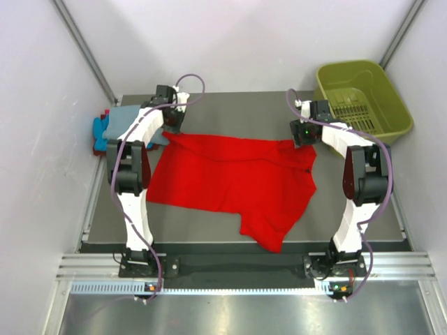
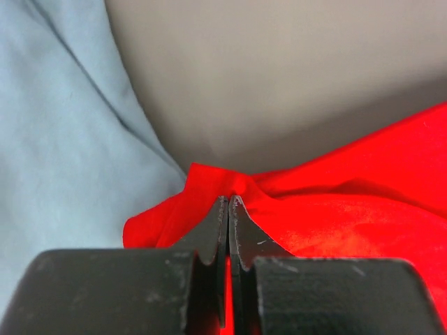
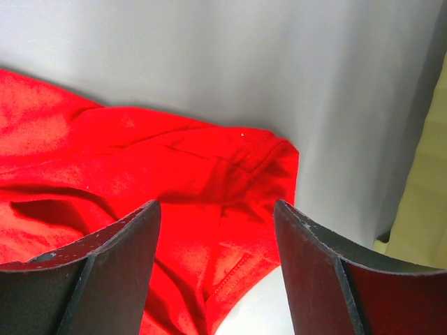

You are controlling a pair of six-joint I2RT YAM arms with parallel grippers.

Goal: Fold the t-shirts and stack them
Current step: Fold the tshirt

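Red t-shirt (image 1: 230, 178): spread almost flat and wrinkled in the middle of the table (image 1: 244, 112), with some cloth doubled over along its right side.
Long axis: runs left to right across the table. The far edge stretches from one arm's wrist to the other. A narrower lobe points toward the near edge, right of centre.
Collar end: cannot tell.
Left gripper (image 1: 170, 124): clenched on the red shirt's far-left corner. In the wrist view its fingers (image 2: 241, 230) are pressed together, with a small ridge of red cloth bunched at their tips and red showing in the slit between them.
Right gripper (image 3: 216, 209): jaws spread wide with nothing between them, above the shirt's far-right corner, where a stitched hem shows. Whether the fingertips touch the cloth cannot be told.
Grey-blue t-shirt (image 1: 129, 118): lies at the far-left edge of the table, just beside the clenched left fingers and next to the red corner.
Turquoise t-shirt (image 1: 100, 134): sticks out from under the grey-blue one at the table's left edge.
Olive-green plastic basket (image 1: 363, 98): at the far-right corner, tilted, well apart from the shirts.
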